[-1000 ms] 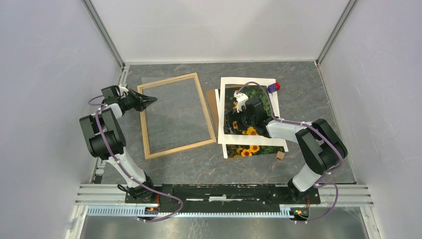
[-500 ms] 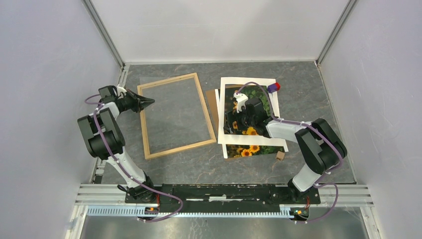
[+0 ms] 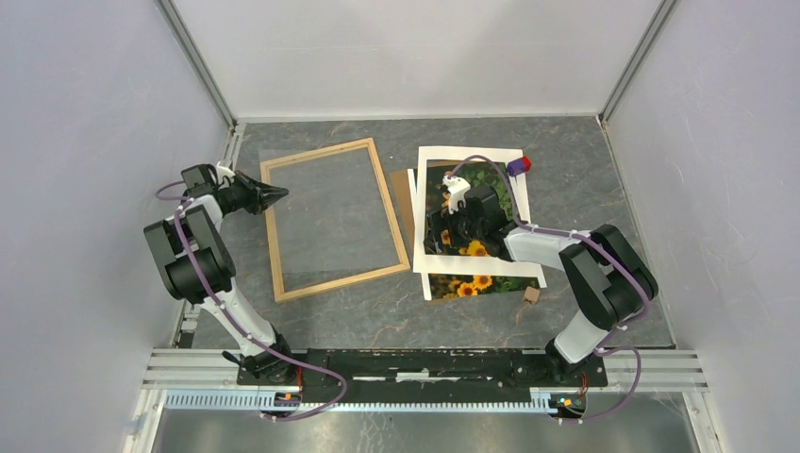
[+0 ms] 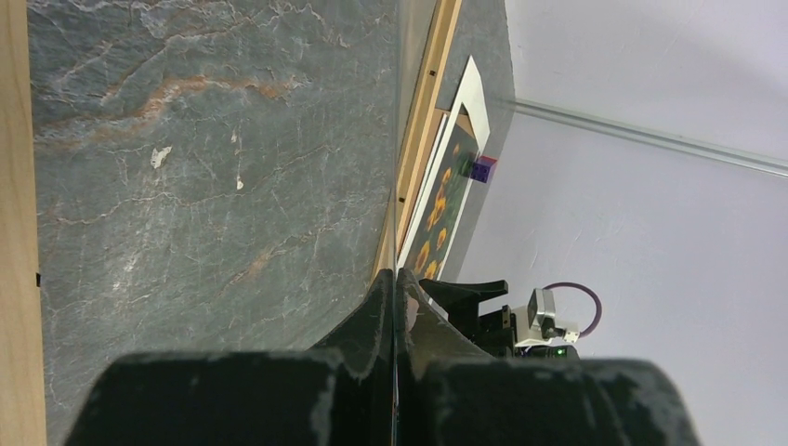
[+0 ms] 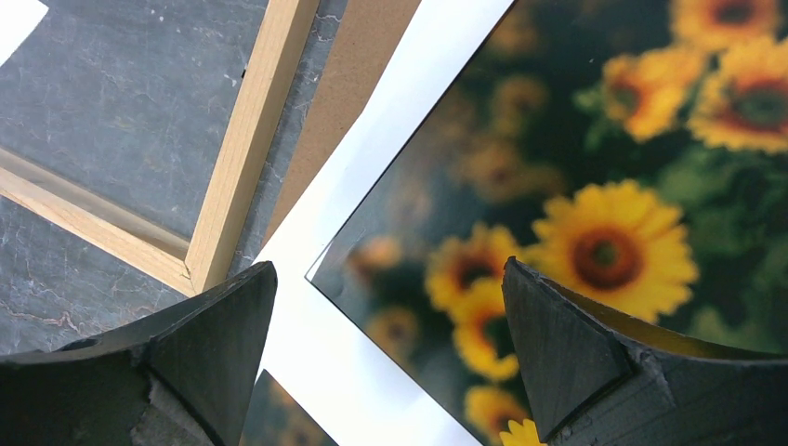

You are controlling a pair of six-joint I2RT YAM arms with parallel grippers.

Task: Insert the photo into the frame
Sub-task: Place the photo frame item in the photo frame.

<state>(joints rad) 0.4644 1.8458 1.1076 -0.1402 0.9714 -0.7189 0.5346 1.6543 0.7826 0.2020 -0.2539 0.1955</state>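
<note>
The frame (image 3: 389, 209) of light wood strips lies flat, left of centre; its strips also show in the left wrist view (image 4: 429, 111) and the right wrist view (image 5: 237, 177). The sunflower photo (image 3: 474, 283) lies to its right under a white mat (image 3: 472, 157), showing through the mat's opening (image 5: 604, 204) and past its near edge. My right gripper (image 3: 441, 236) hovers open over the near-left corner of that opening (image 5: 388, 269), with nothing between its fingers. My left gripper (image 3: 276, 195) is shut, its tip (image 4: 395, 279) at the frame's left strip.
A brown backing board (image 3: 406, 193) sticks out from under the mat's left side (image 5: 348, 102). A small red and blue block (image 3: 519, 166) stands at the mat's far right corner. A small brown cube (image 3: 531, 294) lies near the photo's near right corner. Enclosure walls stand on three sides.
The left gripper has drawn back a little to the left, away from the frame's inside. The right arm, frame, mat and photo have not moved.
</note>
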